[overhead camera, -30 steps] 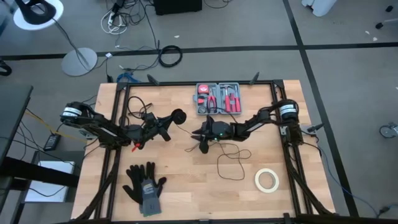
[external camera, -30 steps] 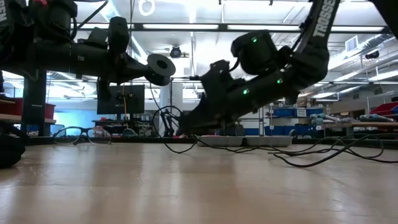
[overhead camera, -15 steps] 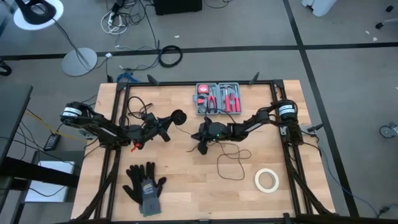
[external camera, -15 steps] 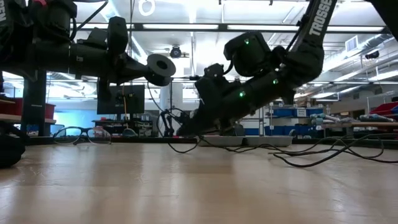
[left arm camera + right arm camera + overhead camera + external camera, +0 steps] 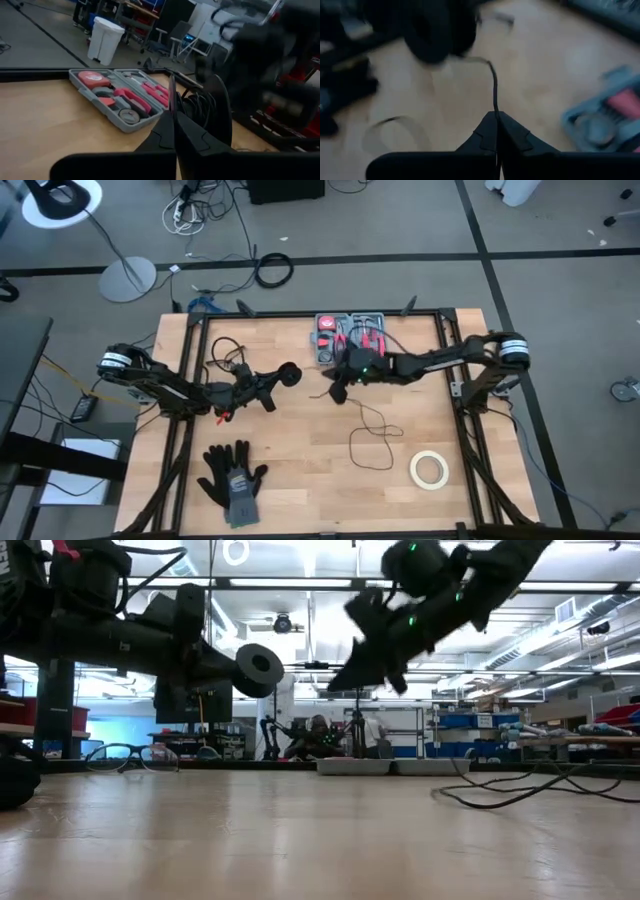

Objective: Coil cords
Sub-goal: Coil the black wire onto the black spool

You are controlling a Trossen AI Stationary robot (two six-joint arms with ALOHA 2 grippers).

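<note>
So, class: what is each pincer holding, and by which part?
Right pincer is shut on the thin wire, mid-run, near the disc. Left pincer holds the disc end, edge-on.

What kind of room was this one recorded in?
Most likely a robotics lab or workshop: the wooden table stands in a black frame on a grey floor with taped lines, shelves with blue bins line the back wall, and an open tool kit lies on the table.

On the wooden counter [image 5: 290, 470], the grey case of red-handled hand tools [image 5: 352, 338] sits at the far edge; the pair of dark work gloves [image 5: 232, 473] lies near-left, the white tape roll [image 5: 428, 469] near-right, the thin black cord [image 5: 372, 438] loops between them.
</note>
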